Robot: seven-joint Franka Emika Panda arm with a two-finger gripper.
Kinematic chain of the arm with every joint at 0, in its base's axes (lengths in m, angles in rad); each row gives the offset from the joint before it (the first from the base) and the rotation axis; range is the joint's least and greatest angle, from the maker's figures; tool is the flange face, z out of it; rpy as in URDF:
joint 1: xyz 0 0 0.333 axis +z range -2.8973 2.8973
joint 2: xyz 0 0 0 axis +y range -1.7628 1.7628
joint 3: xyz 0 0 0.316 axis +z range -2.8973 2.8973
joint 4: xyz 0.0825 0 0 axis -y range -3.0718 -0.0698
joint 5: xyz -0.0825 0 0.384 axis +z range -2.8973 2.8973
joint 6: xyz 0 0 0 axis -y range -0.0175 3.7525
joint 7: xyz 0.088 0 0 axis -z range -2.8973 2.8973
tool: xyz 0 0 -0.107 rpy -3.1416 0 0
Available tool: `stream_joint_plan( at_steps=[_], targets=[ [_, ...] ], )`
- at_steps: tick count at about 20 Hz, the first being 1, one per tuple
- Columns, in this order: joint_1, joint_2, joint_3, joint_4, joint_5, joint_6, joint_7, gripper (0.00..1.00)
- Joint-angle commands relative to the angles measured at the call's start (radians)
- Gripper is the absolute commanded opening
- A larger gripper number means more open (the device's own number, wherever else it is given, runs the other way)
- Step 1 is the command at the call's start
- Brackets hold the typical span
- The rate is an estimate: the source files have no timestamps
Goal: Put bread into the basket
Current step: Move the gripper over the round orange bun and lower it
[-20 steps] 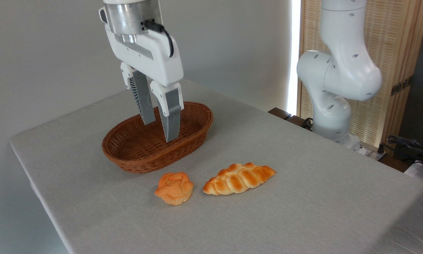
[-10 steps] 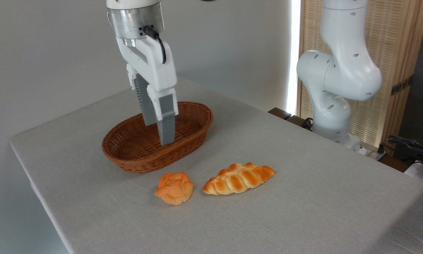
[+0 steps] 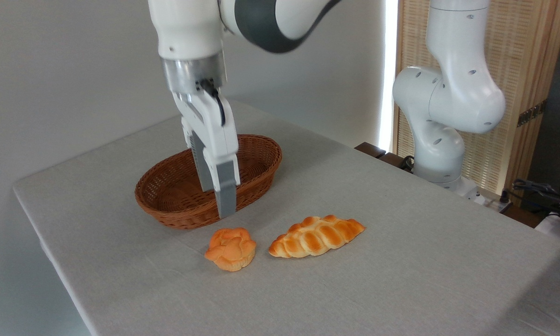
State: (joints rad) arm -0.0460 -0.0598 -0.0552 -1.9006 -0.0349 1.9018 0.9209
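Note:
The bread (image 3: 230, 248), a small round orange-golden knotted bun, lies on the grey tablecloth just in front of the basket. The basket (image 3: 177, 215) is an oval reddish-brown wicker one with nothing in it. My gripper (image 3: 217, 204) hangs pointing down over the basket's front rim, a short way above and behind the bun and clear of it. Its two grey fingers (image 3: 225, 196) are turned nearly edge-on to the camera, one behind the other with a gap between them. The gripper is open and holds nothing.
A longer braided golden loaf (image 3: 316, 235) lies right beside the bun on its right. The arm's white base (image 3: 441, 140) stands at the table's far right edge, with a slatted wooden screen (image 3: 518, 84) behind it. The table's left edge (image 3: 51, 252) is near the basket.
The gripper has turned about its vertical axis, so its fingers now line up edge-on. It has also come down and forward, from over the basket's middle to its front rim. The breads and basket stayed put.

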Motion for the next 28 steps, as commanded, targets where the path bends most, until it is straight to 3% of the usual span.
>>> stream_joint_plan(
  at_steps=[1, 28],
  targets=[
    [0.006, -0.014, -0.002, -0.076, 0.009, 0.071, 0.015, 1.00],
    [0.009, 0.008, -0.003, -0.166, 0.007, 0.086, 0.015, 1.00]
  ],
)
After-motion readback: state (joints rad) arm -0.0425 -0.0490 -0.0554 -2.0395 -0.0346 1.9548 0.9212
